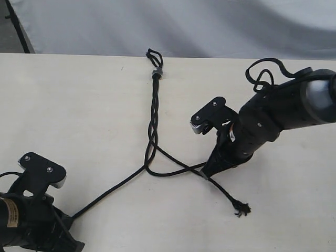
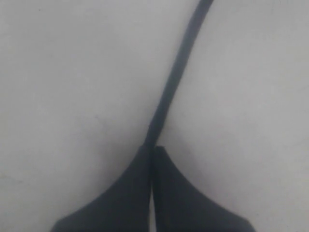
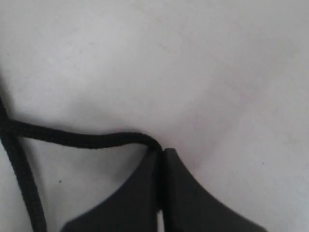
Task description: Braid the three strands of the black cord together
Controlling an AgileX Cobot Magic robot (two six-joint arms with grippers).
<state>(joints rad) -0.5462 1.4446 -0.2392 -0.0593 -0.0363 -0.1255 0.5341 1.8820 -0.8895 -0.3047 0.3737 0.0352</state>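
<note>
- The table [image 1: 63,115] carried the cord [image 1: 152,118], braided partway down from its loop [image 1: 154,54], then splitting into three strands [image 1: 105,194].
- Uneven pulling could likely slacken the braid or drag the cord sideways.
- The left pincer [image 2: 152,147] was clamped on one strand and the right pincer [image 3: 161,151] on another.
- The third lay free, ending in a frayed knot [image 1: 242,209].

Black cord [image 1: 153,113] is braided partway down from its loop [image 1: 154,54]. My left gripper [image 1: 71,219] has one strand [image 1: 107,191] pulled out straight. My right gripper [image 1: 206,170] pinches a second strand [image 1: 170,174] right beside the third strand [image 1: 178,161], which trails off to a frayed knot [image 1: 242,209].
</note>
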